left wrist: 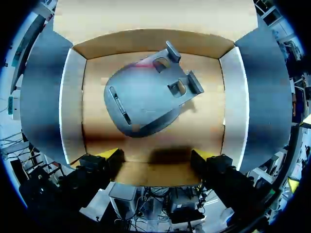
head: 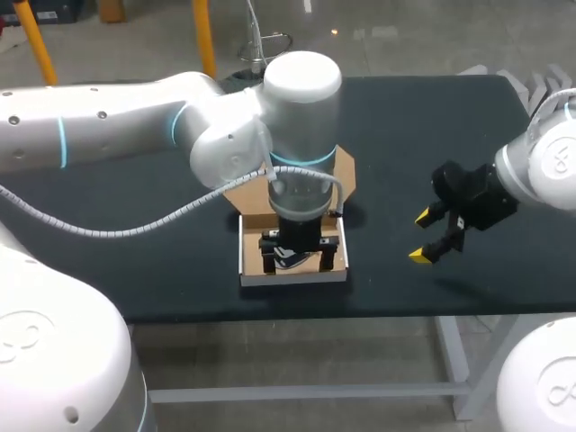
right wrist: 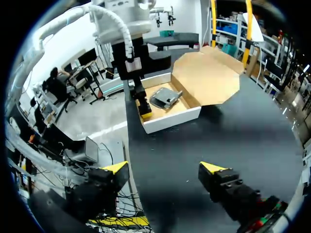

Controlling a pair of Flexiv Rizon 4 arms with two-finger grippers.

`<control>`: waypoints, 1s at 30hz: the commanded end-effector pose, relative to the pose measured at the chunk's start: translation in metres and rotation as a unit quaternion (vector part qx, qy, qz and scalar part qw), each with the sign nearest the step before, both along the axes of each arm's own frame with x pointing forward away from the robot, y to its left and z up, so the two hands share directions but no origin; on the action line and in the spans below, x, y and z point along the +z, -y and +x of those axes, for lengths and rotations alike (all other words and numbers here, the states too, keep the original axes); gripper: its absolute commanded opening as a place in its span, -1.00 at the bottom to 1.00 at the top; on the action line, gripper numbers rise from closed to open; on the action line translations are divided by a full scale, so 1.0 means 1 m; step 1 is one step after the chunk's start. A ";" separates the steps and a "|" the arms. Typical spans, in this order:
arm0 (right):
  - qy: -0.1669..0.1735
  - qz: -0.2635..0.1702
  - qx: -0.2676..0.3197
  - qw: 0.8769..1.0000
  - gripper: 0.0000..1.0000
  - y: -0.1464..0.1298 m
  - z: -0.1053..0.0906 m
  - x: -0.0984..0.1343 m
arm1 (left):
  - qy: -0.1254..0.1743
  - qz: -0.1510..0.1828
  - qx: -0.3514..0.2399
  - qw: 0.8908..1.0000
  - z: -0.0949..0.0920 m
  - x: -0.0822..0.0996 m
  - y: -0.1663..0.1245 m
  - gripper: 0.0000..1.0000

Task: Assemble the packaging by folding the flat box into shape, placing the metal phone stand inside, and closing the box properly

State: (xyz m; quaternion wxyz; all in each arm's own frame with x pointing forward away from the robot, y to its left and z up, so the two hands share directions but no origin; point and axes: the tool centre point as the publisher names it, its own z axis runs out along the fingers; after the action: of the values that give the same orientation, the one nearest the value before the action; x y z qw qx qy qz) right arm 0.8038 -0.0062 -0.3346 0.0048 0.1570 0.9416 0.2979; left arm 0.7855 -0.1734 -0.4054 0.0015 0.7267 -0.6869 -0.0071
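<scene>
On the black table (head: 405,135), an open cardboard box (head: 292,276) sits with its lid (head: 346,171) folded back. The left gripper (left wrist: 156,158) hangs inside it, fingers wide, holding nothing; the right gripper (head: 421,236) hovers well apart, also wide. The metal phone stand (left wrist: 146,97) lies askew on the box floor. Rising, the left fingers could snag a wall and drag the box.

left arm (head: 297,99) over box (head: 292,277), blocking (lid (head: 347,169) open)
</scene>
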 end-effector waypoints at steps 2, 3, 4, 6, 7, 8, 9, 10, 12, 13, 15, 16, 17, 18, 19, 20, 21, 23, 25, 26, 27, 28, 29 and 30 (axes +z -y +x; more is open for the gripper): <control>0.000 0.003 0.001 1.000 1.00 0.001 0.000 0.000 | 0.010 -0.002 -0.003 1.000 -0.011 0.000 -0.004 1.00; 0.000 0.003 0.001 1.000 1.00 0.001 0.000 0.000 | 0.012 -0.002 -0.005 1.000 -0.012 0.001 -0.004 1.00; 0.000 0.003 0.001 1.000 1.00 0.001 0.000 0.000 | 0.016 -0.003 -0.012 1.000 -0.014 0.003 -0.003 1.00; 0.000 0.003 0.001 1.000 1.00 0.001 0.000 0.000 | 0.021 -0.002 -0.012 1.000 -0.015 0.006 -0.002 1.00; 0.000 0.003 0.001 1.000 1.00 0.001 0.000 0.000 | 0.025 -0.001 -0.014 1.000 -0.015 0.007 -0.002 1.00; 0.000 0.003 0.001 1.000 1.00 0.001 0.000 0.000 | 0.029 -0.002 -0.015 0.999 -0.015 0.010 -0.002 1.00; 0.000 0.003 0.001 1.000 1.00 0.001 0.000 0.000 | 0.035 -0.002 -0.015 0.999 -0.015 0.012 -0.002 1.00; 0.000 0.003 0.001 1.000 1.00 0.001 0.000 0.000 | 0.040 -0.001 -0.016 0.999 -0.016 0.015 -0.002 1.00; 0.000 0.003 0.001 1.000 1.00 0.001 0.000 0.000 | 0.055 -0.007 -0.020 0.998 -0.017 0.024 -0.003 1.00; 0.000 0.003 0.001 1.000 1.00 0.001 0.000 0.000 | 0.067 -0.009 -0.025 0.997 -0.018 0.029 -0.004 1.00; 0.000 0.003 0.001 1.000 1.00 0.001 0.000 0.000 | 0.082 -0.018 -0.032 0.996 -0.018 0.039 -0.006 1.00; 0.000 0.003 0.001 1.000 1.00 0.001 0.000 0.000 | 0.097 -0.022 -0.040 0.994 -0.019 0.045 -0.007 1.00; 0.000 0.003 0.001 1.000 1.00 0.001 0.000 0.000 | 0.107 -0.030 -0.050 0.992 -0.019 0.050 -0.008 1.00; 0.000 0.003 0.001 1.000 1.00 0.001 0.000 0.000 | 0.115 -0.039 -0.060 0.991 -0.019 0.054 -0.009 1.00; 0.000 0.003 0.001 1.000 1.00 0.001 0.000 0.000 | 0.125 -0.047 -0.073 0.988 -0.019 0.061 -0.012 1.00; 0.000 0.003 0.001 1.000 1.00 0.001 0.000 0.000 | 0.134 -0.055 -0.084 0.986 -0.018 0.065 -0.014 1.00; 0.000 0.003 0.001 1.000 1.00 0.001 0.000 0.000 | 0.141 -0.066 -0.104 0.982 -0.018 0.070 -0.017 1.00; 0.000 0.003 0.001 1.000 1.00 0.001 0.000 0.000 | 0.153 -0.080 -0.128 0.977 -0.015 0.077 -0.023 1.00; 0.000 0.003 0.001 1.000 1.00 0.001 0.000 0.000 | 0.155 -0.094 -0.149 0.972 -0.011 0.085 -0.029 1.00; 0.000 0.003 0.001 1.000 1.00 0.001 0.000 0.000 | 0.160 -0.101 -0.161 0.969 -0.009 0.088 -0.032 1.00; 0.000 0.003 0.001 1.000 1.00 0.001 0.000 0.000 | 0.162 -0.105 -0.171 0.966 -0.007 0.091 -0.035 1.00; 0.000 0.003 0.001 1.000 1.00 0.001 0.000 0.000 | 0.164 -0.109 -0.176 0.964 -0.004 0.093 -0.038 1.00; 0.000 0.003 0.001 1.000 1.00 0.001 0.000 0.000 | 0.169 -0.115 -0.190 0.960 -0.002 0.096 -0.041 1.00; 0.000 0.003 0.001 1.000 1.00 0.001 0.000 0.000 | 0.169 -0.118 -0.195 0.959 0.001 0.098 -0.044 1.00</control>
State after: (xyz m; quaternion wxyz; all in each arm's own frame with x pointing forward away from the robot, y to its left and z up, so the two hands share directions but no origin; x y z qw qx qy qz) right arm 0.8037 -0.0063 -0.3345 0.0048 0.1570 0.9416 0.2978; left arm 0.7873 -0.1601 -0.3193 -0.0542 0.5789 -0.8008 0.1437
